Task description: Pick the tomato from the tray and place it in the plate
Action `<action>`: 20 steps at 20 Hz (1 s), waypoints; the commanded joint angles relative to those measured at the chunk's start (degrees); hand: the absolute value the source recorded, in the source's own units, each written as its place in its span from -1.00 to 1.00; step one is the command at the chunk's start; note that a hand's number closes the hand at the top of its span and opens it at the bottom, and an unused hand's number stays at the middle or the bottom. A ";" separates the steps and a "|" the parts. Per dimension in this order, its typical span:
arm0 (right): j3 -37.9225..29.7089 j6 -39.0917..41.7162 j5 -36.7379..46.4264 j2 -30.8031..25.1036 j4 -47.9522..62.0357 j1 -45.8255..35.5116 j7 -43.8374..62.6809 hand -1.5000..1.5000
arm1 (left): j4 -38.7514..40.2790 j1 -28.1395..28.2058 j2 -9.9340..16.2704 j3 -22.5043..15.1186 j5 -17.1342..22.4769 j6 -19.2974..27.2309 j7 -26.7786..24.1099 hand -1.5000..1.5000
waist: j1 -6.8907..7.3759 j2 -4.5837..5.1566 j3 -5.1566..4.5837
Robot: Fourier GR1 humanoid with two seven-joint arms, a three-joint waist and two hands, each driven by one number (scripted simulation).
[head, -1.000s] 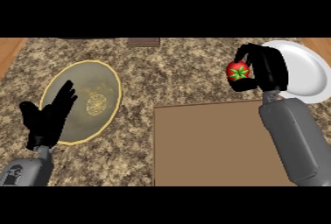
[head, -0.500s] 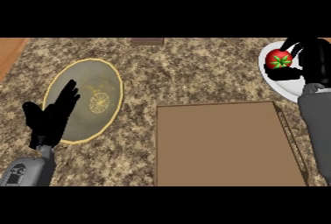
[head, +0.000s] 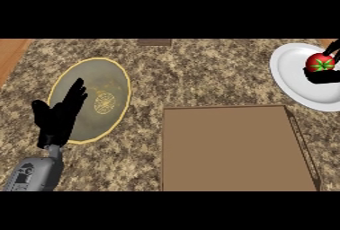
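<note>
Left robot hand [head: 58,117] open (fingers up); right robot hand [head: 325,75] curled.

Open counter [head: 199,72] between gold-rimmed dish [head: 100,85] at 9 o'clock and white plate [head: 295,76] at 2 o'clock. Low brown tray [head: 232,148] fills 5 o'clock. Left hand [head: 58,117] stands at dish's lower edge.

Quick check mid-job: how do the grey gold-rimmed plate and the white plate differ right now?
The oval grey plate with the gold rim lies at the counter's left and holds nothing, while the plain white plate sits at the far right, cut by the view's edge, with the red tomato over it in the right hand. The open left hand overlaps the grey plate. Only the white plate is round.
</note>
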 commanded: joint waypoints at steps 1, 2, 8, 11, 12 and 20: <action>-1.81 1.79 0.35 -5.93 10.87 -1.18 -5.13 1.00 | 0.94 -0.89 0.02 -0.09 -0.04 -1.44 -1.06 0.00 | 0.70 0.46 0.06; 1.16 1.96 3.06 -3.84 11.34 -1.38 -3.02 1.00 | -2.50 0.32 2.23 1.60 2.07 -2.95 1.84 0.00 | 1.08 0.19 0.04; -3.09 14.85 -1.82 -9.41 20.62 -5.22 -6.78 -1.00 | -0.63 0.74 -1.26 -0.74 -0.70 -0.62 -0.95 0.00 | 1.85 0.68 0.13; -4.13 11.87 -2.70 -8.30 21.97 -2.41 -16.11 -1.00 | -1.83 0.93 -1.01 -0.82 -0.87 -0.89 -0.22 0.00 | 1.66 0.65 0.20; -4.60 11.07 -3.22 -7.40 21.72 -4.24 -16.38 -1.00 | 2.20 -1.74 -0.01 1.08 -0.44 -1.64 -1.62 0.00 | 1.29 0.75 0.16; -12.71 17.00 -13.96 -5.70 17.78 -6.16 -33.85 -1.00 | 0.29 0.97 -2.14 0.23 -0.59 -0.32 -0.94 0.00 | 0.28 0.05 0.14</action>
